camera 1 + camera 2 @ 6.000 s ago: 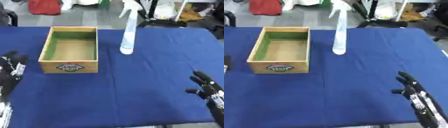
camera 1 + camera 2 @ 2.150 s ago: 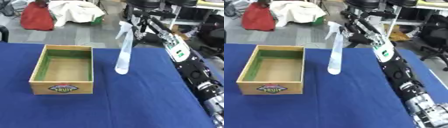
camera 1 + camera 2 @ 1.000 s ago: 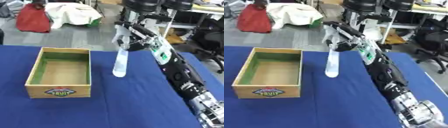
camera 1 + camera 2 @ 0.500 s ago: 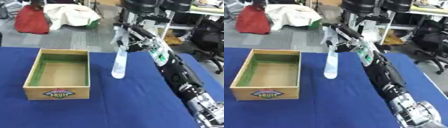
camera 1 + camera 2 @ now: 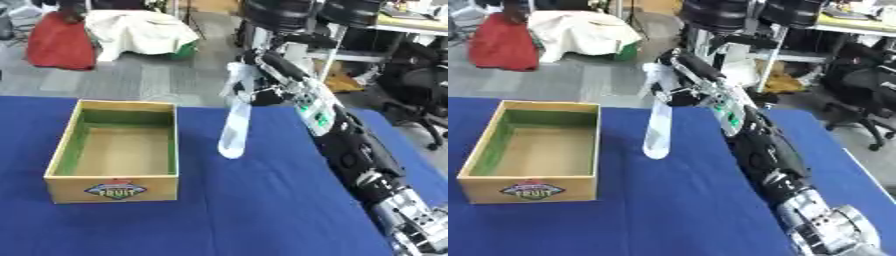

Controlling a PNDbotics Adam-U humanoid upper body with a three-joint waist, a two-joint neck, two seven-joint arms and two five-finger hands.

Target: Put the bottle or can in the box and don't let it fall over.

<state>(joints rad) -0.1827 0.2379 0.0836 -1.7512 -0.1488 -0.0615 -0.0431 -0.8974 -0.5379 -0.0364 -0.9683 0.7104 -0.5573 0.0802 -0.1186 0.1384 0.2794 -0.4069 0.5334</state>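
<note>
Since a moment ago the spray bottle (image 5: 234, 122) is tilting further, its base nearer the wooden box (image 5: 114, 145). In the left eye view the right hand (image 5: 262, 92) is curling round its neck. In the right eye view the bottle is hanging over the blue table (image 5: 658, 210), beside the box.

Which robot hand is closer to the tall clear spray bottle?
Right. The right hand is up at the top of the tall clear spray bottle. The left hand does not show in either view.
</note>
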